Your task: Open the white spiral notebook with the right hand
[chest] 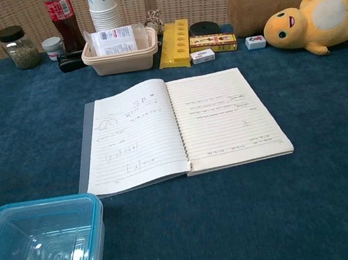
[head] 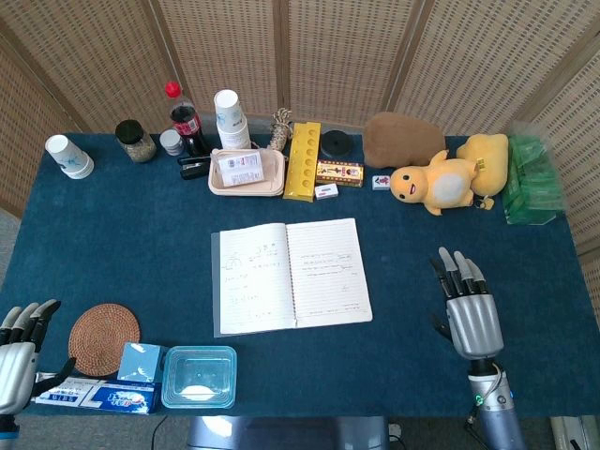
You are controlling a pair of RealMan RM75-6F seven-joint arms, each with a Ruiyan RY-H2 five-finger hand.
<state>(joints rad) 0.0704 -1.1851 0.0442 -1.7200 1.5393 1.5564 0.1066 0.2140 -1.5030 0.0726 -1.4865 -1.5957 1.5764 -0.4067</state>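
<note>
Right robot hand is hovering open over the desk near its front right edge, fingers straight and apart, gripping nothing, well apart from the notebook. Left robot hand is sitting at the front left corner, fingers spread, also empty, just beside the woven coaster; neither is showing in the chest view.

White spiral notebook is lying mid-desk, already open flat, both lined pages showing handwriting, spiral running down the middle, clear cover sticking out at the left edge. Task is looking done, judging from how it lies.

Handling guess: light, thin floppy pages, semi-stiff plastic cover, likely sliding on the blue cloth if pushed sideways. Best hold would be the free right edge of the page stack, lifting with fingertips and rolling leftward over the spiral; pages could crease or tear at the coil if pinched hard.

Clear lidded container is sitting front left; yellow plush toy and beige tray are sitting along the back.
</note>
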